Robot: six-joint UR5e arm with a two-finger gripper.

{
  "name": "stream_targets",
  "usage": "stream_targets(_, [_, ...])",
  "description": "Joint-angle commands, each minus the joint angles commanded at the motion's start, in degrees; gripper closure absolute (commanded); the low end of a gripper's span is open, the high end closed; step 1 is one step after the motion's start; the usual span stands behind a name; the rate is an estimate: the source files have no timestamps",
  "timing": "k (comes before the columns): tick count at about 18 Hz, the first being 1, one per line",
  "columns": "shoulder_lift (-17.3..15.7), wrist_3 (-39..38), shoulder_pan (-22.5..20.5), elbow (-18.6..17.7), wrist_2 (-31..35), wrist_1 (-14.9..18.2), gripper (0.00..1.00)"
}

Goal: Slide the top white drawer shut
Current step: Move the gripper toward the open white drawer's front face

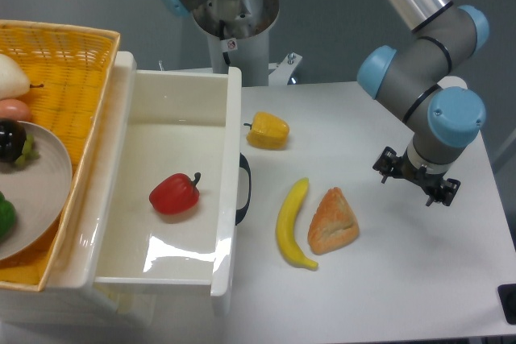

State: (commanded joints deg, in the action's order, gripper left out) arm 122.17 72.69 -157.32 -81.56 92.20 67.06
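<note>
The top white drawer (179,130) stands pulled out to the right from the white cabinet at the left. Its curved black handle (244,189) is on the front panel facing right. A red bell pepper (173,193) lies inside it. My gripper (416,177) hangs over the table at the right, well apart from the handle, pointing down. Its fingers show below the wrist and are spread open. Nothing shows in it.
On the table between drawer and gripper lie a yellow bell pepper (268,130), a banana (292,223) and a croissant-like pastry (332,221). A yellow woven basket (68,78) with a plate (40,191) and produce sits on the cabinet at the left. The robot base (230,14) stands behind.
</note>
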Motion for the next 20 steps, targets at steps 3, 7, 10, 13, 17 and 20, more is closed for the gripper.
stream_targets(3, [0.0, 0.0, -0.1, 0.0, 0.0, 0.0, 0.0])
stream_targets(7, [-0.2, -0.5, -0.2, 0.0, -0.8, 0.1, 0.0])
stream_targets(10, [-0.3, -2.3, -0.2, 0.0, -2.6, 0.1, 0.0])
stream_targets(13, [-0.8, -8.2, -0.2, -0.1, -5.1, 0.4, 0.0])
stream_targets(17, [-3.6, -12.6, -0.3, -3.3, -6.0, 2.8, 0.0])
stream_targets(20, [-5.3, -18.6, 0.3, -4.1, -6.9, 5.4, 0.01])
